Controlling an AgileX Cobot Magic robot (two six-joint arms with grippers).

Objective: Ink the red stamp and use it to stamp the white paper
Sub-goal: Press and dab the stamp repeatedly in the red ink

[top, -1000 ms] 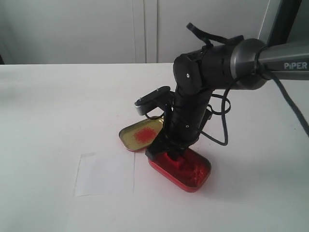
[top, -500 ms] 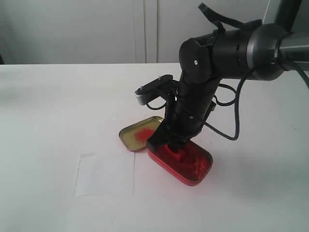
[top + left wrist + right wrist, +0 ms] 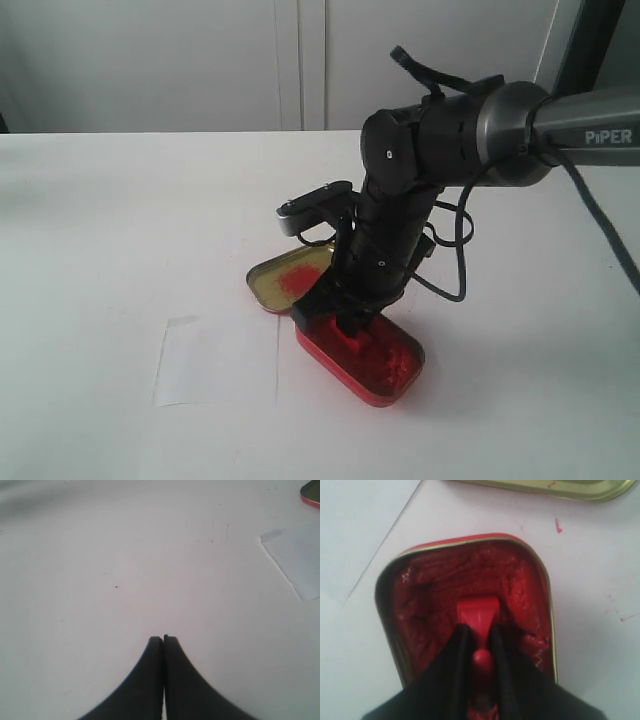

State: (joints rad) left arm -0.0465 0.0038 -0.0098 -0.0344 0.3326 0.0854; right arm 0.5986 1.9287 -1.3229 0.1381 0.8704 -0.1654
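My right claw (image 3: 479, 631) has the stamp (image 3: 477, 611) down in the ink tin (image 3: 395, 378), lid (image 3: 268, 288) sits just off the tin at 10 o'clock, paper (image 3: 215, 360) just beside it at 9.

Soft, even light fills the exterior view, bright enough that the white table (image 3: 120, 220) washes out and we find the white paper (image 3: 215, 360) only by faint edges. A weak shadow spreads from under the right gripper (image 3: 345, 318) on its side away from the paper. In the right wrist view the dark fingers (image 3: 452, 680) are blurred close to the lens; the red stamp (image 3: 477, 611) between them nearly melts into the red ink tin (image 3: 465, 540). Beyond the left gripper (image 3: 163, 639) the table looks pale, flat, dimmer far off — perhaps shadow.
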